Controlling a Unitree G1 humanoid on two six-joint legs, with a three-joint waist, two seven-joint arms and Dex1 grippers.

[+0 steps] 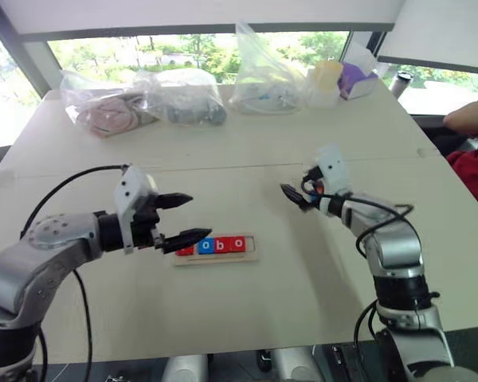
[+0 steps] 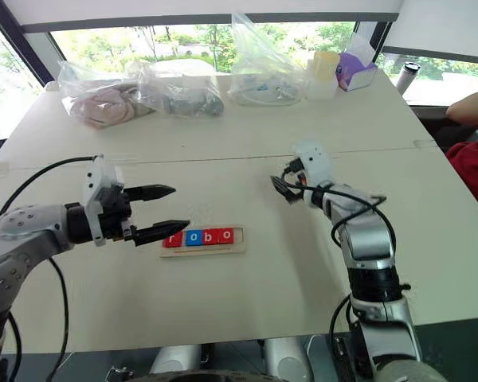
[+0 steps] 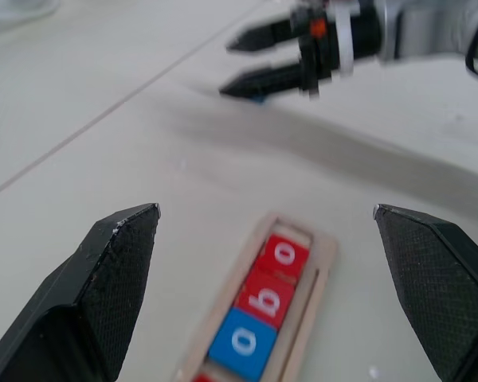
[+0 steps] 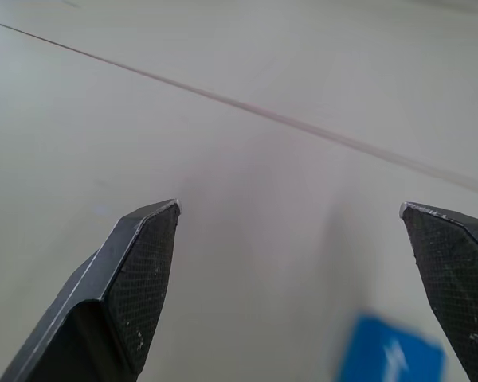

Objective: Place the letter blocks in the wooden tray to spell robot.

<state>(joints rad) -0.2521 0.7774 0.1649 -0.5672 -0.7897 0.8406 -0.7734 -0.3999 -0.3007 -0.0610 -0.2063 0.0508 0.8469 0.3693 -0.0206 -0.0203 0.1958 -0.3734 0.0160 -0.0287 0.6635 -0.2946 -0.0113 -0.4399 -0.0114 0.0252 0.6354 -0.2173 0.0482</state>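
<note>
The wooden tray (image 2: 203, 239) is seen lying flat near the middle of the pale table (image 2: 223, 302), its long side running left to right. Four letter blocks (image 2: 197, 236) are seated in it side by side: a red one partly hidden behind the left fingertip, then a blue o, a red b and a red o. A further blue block (image 4: 392, 356) is seen on the bare tabletop just beneath the right gripper (image 2: 282, 189), well apart from the tray; its letter cannot be read.

The left gripper (image 2: 164, 211) is held just left of the tray, above the table, its jaws spread wide with nothing between them. The right gripper is raised to the right of and beyond the tray, its jaws likewise wide apart and empty.

A seam (image 2: 223, 153) crosses the table from side to side. Along the far edge, clear plastic bags (image 2: 259, 68) with contents are lined up below a window (image 2: 191, 36) through which greenery is seen. A person's red sleeve (image 2: 474, 171) is visible at the right edge.
</note>
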